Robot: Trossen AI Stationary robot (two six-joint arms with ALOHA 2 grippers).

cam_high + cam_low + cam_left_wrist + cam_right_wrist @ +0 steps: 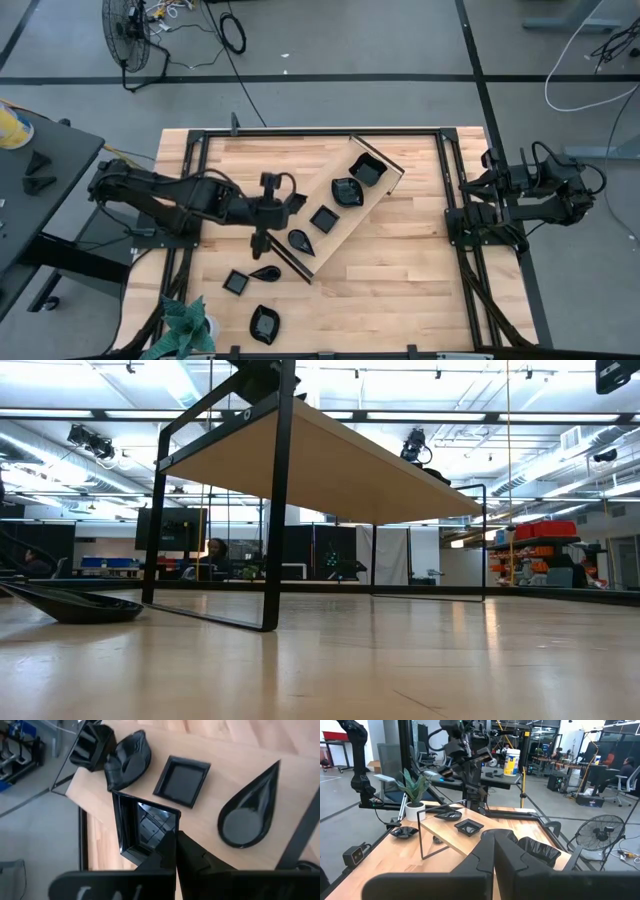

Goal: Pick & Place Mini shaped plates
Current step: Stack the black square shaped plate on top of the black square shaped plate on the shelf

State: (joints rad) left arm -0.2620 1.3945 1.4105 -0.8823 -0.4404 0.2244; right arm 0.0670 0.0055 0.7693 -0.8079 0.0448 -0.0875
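1. High view: your left gripper [262, 238] hangs beside the diagonal tray [385, 195], whose long axis runs corner-to-corner.
2. Left wrist view: it pinches a square plate [145, 830] over the tray edge; the teardrop plate [248, 807] points away.
3. Right wrist view: your right gripper [495, 851] waits closed, empty.

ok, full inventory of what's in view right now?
mini shaped plates: eight, glossy black; four on the tray, three on the table on the left arm's side, one held
tray: one, light wood with black ends, diagonal at mid-table
plant: one, green in a white pot, table corner on the left arm's side
fan: one, black, on the floor beyond the table
table: one, light wood
left gripper: shut on a square plate, beside the tray
right gripper: shut, empty, at the table's right edge
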